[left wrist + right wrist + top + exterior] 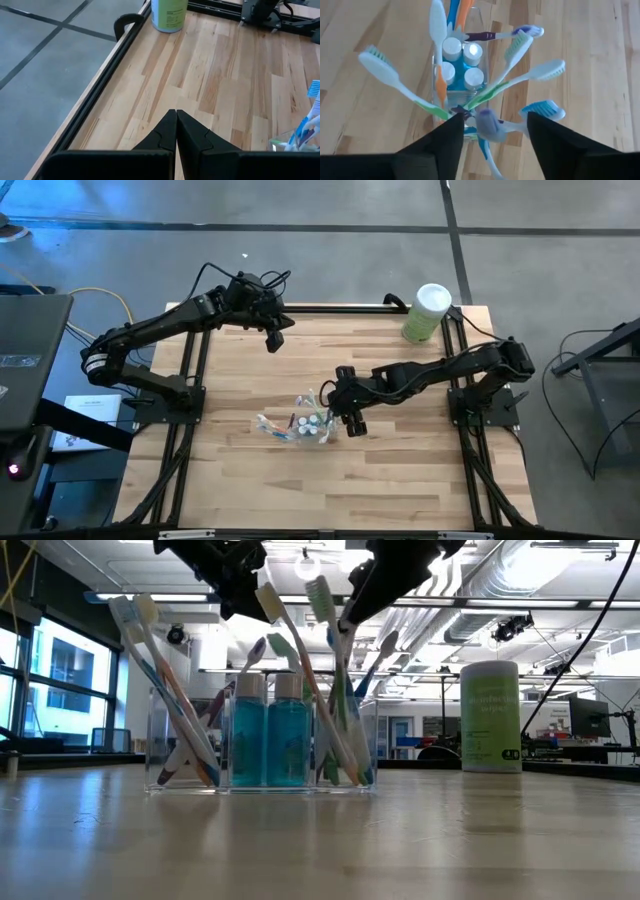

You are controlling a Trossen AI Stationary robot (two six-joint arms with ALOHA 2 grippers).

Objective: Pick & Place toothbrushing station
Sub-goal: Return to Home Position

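The toothbrushing station (pixel 300 423) stands on its base on the wooden table near the middle. It is a clear plastic holder (pixel 170 755) with slim multicoloured toothbrushes (pixel 395 80) fanning out of it and teal tubes with white caps (pixel 268 740) in its middle part. My right gripper (pixel 492 117) hangs open just above the holder's right end, slanting down. Between its fingers lies a blurred brush with a purple-tinged head (pixel 487 124). My left gripper (pixel 176 112) is shut and holds nothing, raised over the table's far left part (pixel 274 340). My right gripper stands open over the brushes at the holder's right end. I cannot tell whether a fingertip (pixel 451 122) touches the green-handled brush (pixel 432 110) beside it or the purple-tinged brush between the fingers.
A light-green canister with a white lid (pixel 428 312) stands at the table's far right corner, also in the low view (pixel 490 715). Black frame rails (pixel 95 105) run along the table's edges. Bare wood lies near the front edge and at the left.
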